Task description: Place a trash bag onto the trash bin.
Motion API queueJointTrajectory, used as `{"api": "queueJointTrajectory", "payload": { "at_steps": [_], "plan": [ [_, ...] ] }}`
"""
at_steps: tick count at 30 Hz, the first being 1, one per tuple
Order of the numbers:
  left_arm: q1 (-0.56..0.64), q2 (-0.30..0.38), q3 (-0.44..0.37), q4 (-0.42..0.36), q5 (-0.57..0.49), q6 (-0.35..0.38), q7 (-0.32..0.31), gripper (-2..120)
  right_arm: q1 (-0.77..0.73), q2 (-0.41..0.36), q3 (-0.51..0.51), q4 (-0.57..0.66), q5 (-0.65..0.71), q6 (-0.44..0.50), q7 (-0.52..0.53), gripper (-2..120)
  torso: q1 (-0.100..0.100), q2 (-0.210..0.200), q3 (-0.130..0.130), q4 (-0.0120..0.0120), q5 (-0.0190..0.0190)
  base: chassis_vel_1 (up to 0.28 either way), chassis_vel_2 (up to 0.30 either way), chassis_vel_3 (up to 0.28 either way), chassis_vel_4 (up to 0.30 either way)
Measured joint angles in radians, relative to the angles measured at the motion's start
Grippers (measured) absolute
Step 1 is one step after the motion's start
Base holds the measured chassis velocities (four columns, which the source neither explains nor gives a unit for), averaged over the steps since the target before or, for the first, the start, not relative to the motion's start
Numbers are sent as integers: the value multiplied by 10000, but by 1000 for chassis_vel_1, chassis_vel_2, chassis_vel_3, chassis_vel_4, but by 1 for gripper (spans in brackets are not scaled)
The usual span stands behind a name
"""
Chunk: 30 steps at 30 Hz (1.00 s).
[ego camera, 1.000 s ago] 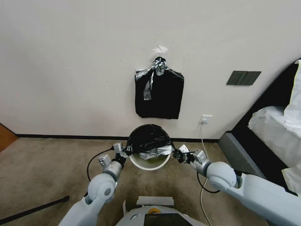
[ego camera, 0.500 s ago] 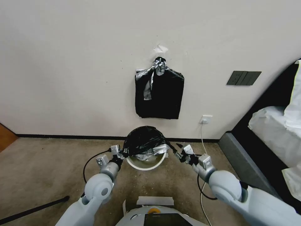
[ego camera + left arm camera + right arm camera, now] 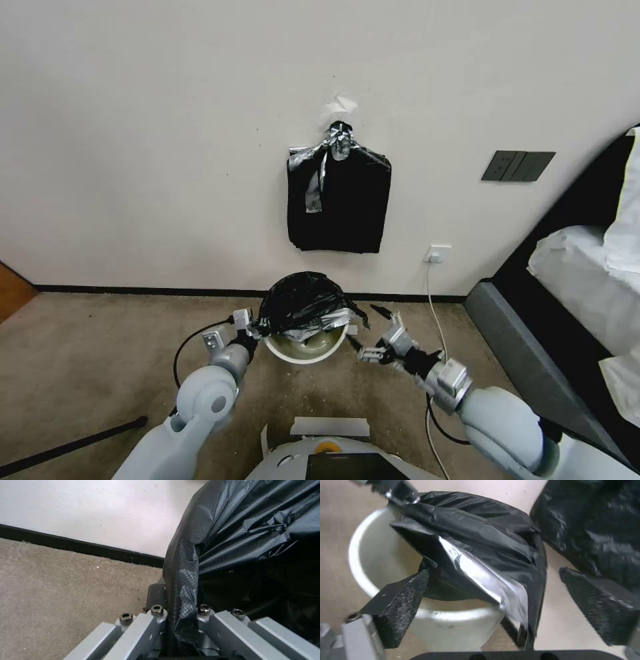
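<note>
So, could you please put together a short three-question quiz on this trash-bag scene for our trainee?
1. True or false: the right gripper is clamped on the trash bag.
2. Which gripper holds the bag's edge: A) left gripper B) right gripper C) both?
3. Fill in: the near part of the trash bin's rim is ____ by the bag.

Key:
1. False; its fingers stand apart beside the bag, nothing between them.
2. A; the left wrist view shows bag film pinched between its fingers.
3. Uncovered; cream rim shows bare.
</note>
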Motion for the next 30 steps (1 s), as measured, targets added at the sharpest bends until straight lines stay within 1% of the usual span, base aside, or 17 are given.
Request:
{"api": "queueJointTrajectory", "payload": {
  "at_steps": [1, 3, 4, 6, 9, 10, 12, 13, 14, 16, 17, 18, 20, 21, 24, 26, 30],
  "plan": [
    [-28, -4, 33, 8, 26, 21, -3, 1, 41, -5, -29, -54, -155, 37, -13, 91, 0, 0, 0, 1, -1, 0, 0, 0, 0],
    [-163, 1, 214, 83, 104, 84, -15, 1, 220, -90, -110, -299, -723, 171, -93, 80, 0, 0, 0, 0, -1, 0, 0, 0, 0],
    [-163, 1, 214, 83, 104, 84, -15, 1, 220, -90, -110, -299, -723, 171, -93, 80, 0, 0, 0, 0, -1, 0, 0, 0, 0],
    [-199, 2, 276, 83, 112, 111, -17, 1, 297, -134, -136, -388, -916, 211, -160, 75, 0, 0, 0, 0, 0, 0, 0, 0, 0],
    [-268, -69, 456, 53, 145, 176, -42, 1, 524, -297, -203, -596, -1400, 266, -551, 58, 0, 0, 0, -1, 0, 0, 0, 0, 0],
    [-268, -69, 456, 53, 145, 176, -42, 1, 524, -297, -203, -596, -1400, 266, -551, 58, 0, 0, 0, -1, 0, 0, 0, 0, 0],
    [-246, -111, 505, 28, 171, 194, -58, 1, 643, -384, -258, -617, -1564, 267, -709, 47, 0, 0, 0, 0, -1, 0, 0, 0, 0],
    [-221, -116, 510, 12, 176, 195, -59, 1, 688, -401, -289, -620, -1591, 270, -716, 44, 0, 0, 0, 0, -1, 0, 0, 0, 0],
    [-221, -116, 510, 12, 176, 195, -59, 1, 688, -401, -289, -620, -1591, 270, -716, 44, 0, 0, 0, 0, -1, 0, 0, 0, 0],
    [-148, -102, 503, -31, 179, 196, -59, 1, 789, -419, -363, -622, -1589, 326, -701, 32, 0, 0, 0, 0, -1, 0, 0, 0, 0],
    [-128, -91, 495, -42, 179, 197, -60, 1, 814, -425, -387, -625, -1586, 377, -695, 29, 0, 0, 0, 0, 0, 0, 0, 0, 0],
    [-128, -91, 495, -42, 179, 197, -60, 1, 814, -425, -387, -625, -1586, 377, -695, 29, 0, 0, 0, 0, 0, 0, 0, 0, 0],
    [-122, -75, 483, -71, 179, 200, -60, 1, 848, -459, -461, -652, -1592, 495, -676, 18, 0, 0, 0, 0, -1, 0, 0, 0, 0],
    [-122, -75, 483, -71, 179, 200, -60, 1, 848, -459, -461, -652, -1592, 495, -676, 18, 0, 0, 0, 0, -1, 0, 0, 0, 0],
    [-128, -92, 499, -104, 179, 211, -60, 1, 900, -472, -539, -854, -1829, 855, -607, 3, 0, 0, 0, 1, 0, 0, 0, 0, 0],
    [-120, -104, 506, -108, 178, 212, -60, 1, 897, -474, -540, -909, -1887, 1012, -598, 0, 0, -1, 0, 0, -1, 0, 0, 0, 0],
    [-101, -154, 511, -110, 144, 216, -81, 1, 782, -470, -511, -944, -1907, 1448, -576, 0, 0, 0, 0, 1, -1, 0, 0, 0, 0]
  ]
}}
